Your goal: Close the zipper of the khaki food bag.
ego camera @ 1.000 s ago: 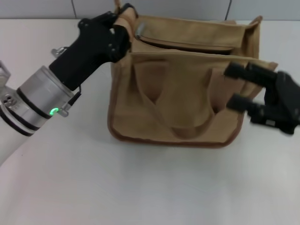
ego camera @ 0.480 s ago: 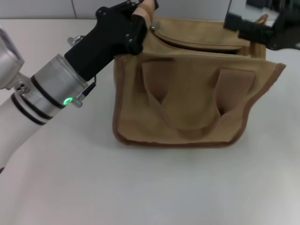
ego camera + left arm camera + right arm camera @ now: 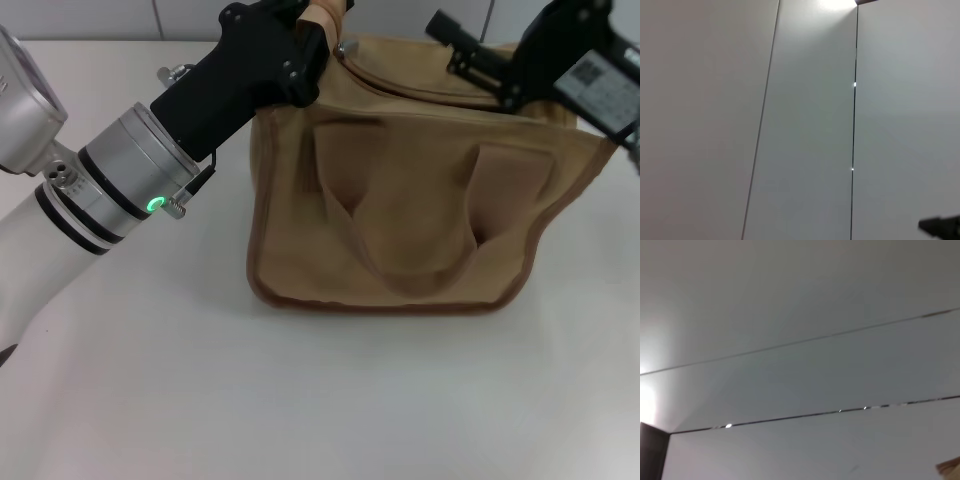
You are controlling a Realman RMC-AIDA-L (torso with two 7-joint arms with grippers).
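While wrist views show wall panels (image 3: 805,125), head view shows khaki food bag (image 3: 420,200)

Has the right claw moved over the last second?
Yes. The right claw has risen from beside the boxy khaki canvas bag's right edge to above its top rear.

One bag (image 3: 400,220), one zipper (image 3: 420,88) along bag top. Two handles: one (image 3: 400,230) on bag front, other (image 3: 322,12) at bag's upper-left corner. Two grippers: left (image 3: 300,25), right (image 3: 470,55).

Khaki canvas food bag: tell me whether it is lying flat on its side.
No. The khaki canvas food bag stands upright on the white table, front handle hanging down.
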